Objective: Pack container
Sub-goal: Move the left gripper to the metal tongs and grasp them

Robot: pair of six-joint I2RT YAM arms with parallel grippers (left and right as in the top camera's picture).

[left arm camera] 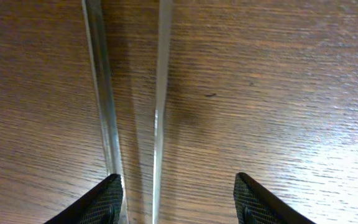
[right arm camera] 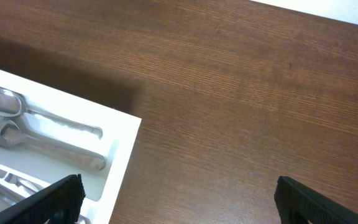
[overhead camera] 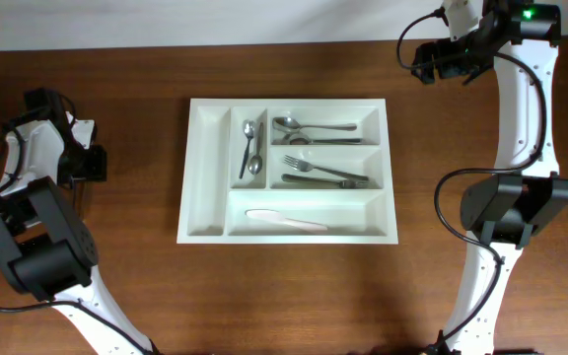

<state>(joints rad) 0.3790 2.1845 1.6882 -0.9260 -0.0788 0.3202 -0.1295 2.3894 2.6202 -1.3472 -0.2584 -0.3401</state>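
container: white | table: brown wood-grain | spoons: silver | knife: white | right arm: white, black joints

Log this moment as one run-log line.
container: spoons, forks, white utensil loaded; leftmost slot bare | left gripper: open, empty | right gripper: open, empty, off container

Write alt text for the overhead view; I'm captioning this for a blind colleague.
A white five-compartment cutlery tray sits in the middle of a dark wooden table, holding small spoons, larger spoons, forks and one white knife in separate sections; its leftmost section is empty. The left arm and right arm sit at the table's sides, both clear of the tray.
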